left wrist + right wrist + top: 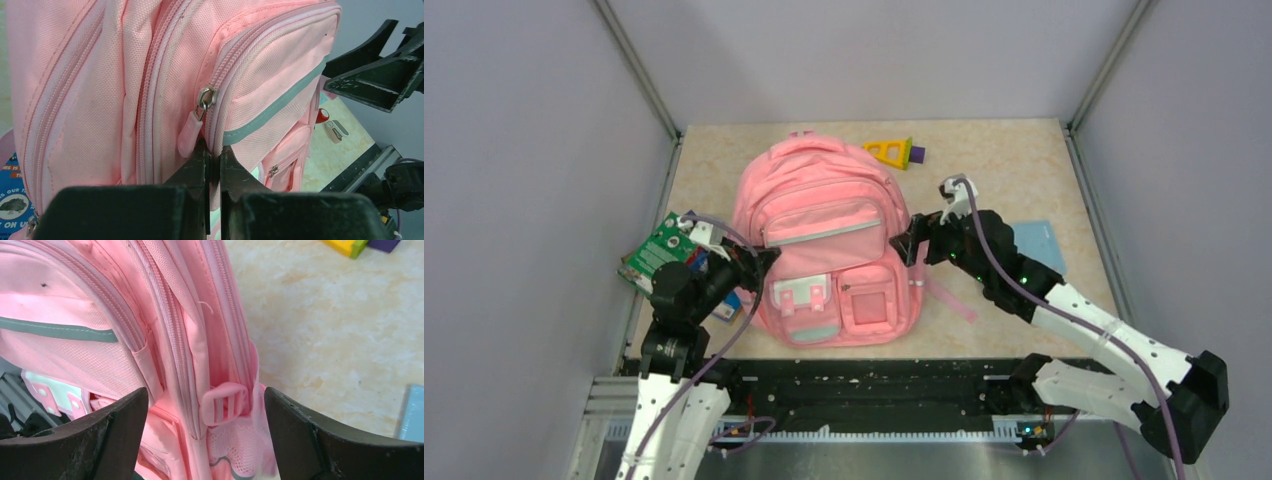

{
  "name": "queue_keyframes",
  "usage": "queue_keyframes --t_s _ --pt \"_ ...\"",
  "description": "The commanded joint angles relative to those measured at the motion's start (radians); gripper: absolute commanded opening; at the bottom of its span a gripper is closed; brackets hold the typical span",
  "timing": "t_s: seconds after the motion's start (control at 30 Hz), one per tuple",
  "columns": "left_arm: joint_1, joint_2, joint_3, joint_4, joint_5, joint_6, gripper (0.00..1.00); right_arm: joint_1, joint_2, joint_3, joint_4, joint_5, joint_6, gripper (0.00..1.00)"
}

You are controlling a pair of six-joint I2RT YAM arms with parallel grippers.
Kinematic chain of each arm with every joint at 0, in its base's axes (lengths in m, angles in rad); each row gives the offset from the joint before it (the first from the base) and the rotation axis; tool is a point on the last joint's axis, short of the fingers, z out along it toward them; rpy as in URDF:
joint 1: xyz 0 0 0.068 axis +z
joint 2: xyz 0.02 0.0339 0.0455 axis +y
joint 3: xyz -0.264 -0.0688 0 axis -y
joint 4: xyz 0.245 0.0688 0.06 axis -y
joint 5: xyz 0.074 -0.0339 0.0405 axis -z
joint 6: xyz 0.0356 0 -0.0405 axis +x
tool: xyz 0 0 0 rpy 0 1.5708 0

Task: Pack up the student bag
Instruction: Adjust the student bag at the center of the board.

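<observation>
One green card (652,252) beside student bag (824,215)

a beige marbled table (1004,170). a pink backpack (829,240) lies flat at its middle, front pockets facing up. near the far edge, just beyond the backpack, a yellow triangular toy (887,151) touches a purple block (917,153). a flat light blue sheet (1036,240) lies to the right, and a green card (656,255) at the left edge.

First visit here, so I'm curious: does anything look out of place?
The green card at the table's left edge lies askew, seemingly overhanging it. The left claw is shut just beside the zipper pull on the pink bag, apparently missing the pull.
</observation>
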Motion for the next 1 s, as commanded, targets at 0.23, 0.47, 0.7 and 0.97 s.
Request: queue_keyframes --t_s 0.23,0.47,0.7,0.97 --pt "-0.006 -0.005 0.014 0.058 -0.071 -0.074 0.00 0.005 -0.228 -0.082 0.051 0.076 -0.032 0.88" --pt "-0.006 0.025 -0.033 0.021 -0.275 -0.337 0.00 0.009 -0.121 -0.154 0.073 -0.027 0.075 0.88" --pt "-0.006 0.070 -0.106 0.090 -0.290 -0.386 0.00 0.169 -0.036 -0.249 0.092 0.055 0.135 0.88" --pt "-0.006 0.060 -0.139 0.080 -0.346 -0.387 0.00 0.257 0.018 -0.306 0.077 0.129 0.175 0.88"
